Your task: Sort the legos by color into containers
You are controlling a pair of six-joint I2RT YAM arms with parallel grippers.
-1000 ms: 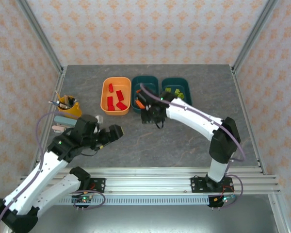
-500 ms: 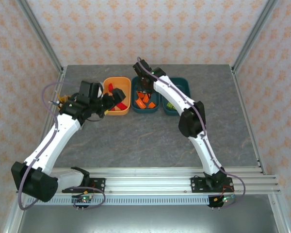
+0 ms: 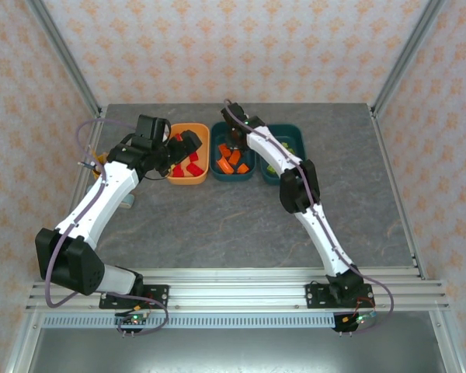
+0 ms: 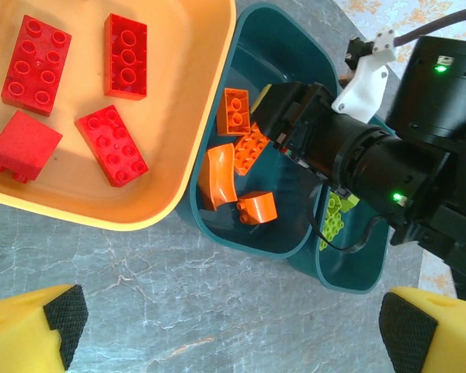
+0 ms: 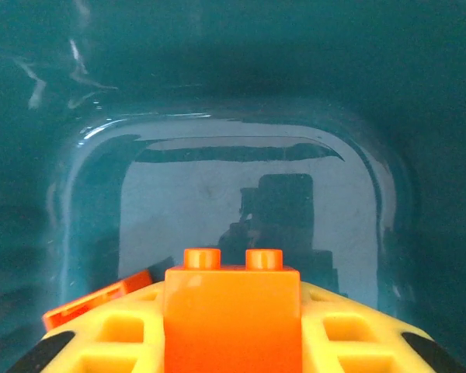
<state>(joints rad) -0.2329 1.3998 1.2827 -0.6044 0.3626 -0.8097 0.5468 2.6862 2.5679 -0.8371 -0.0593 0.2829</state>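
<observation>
The left tub (image 4: 182, 93), middle tub (image 4: 276, 43) and right tub (image 4: 353, 260) stand side by side, legos (image 4: 113, 144) inside.

Robot lab cell, aluminium frame posts (image 3: 64, 54), patterned wall panels (image 3: 233, 47), grey table (image 3: 217, 225), aluminium mounting rail (image 3: 233, 292)

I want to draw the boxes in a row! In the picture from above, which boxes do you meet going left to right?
Light orange tub with red bricks → dark teal tub with orange bricks → second dark teal tub.
</observation>
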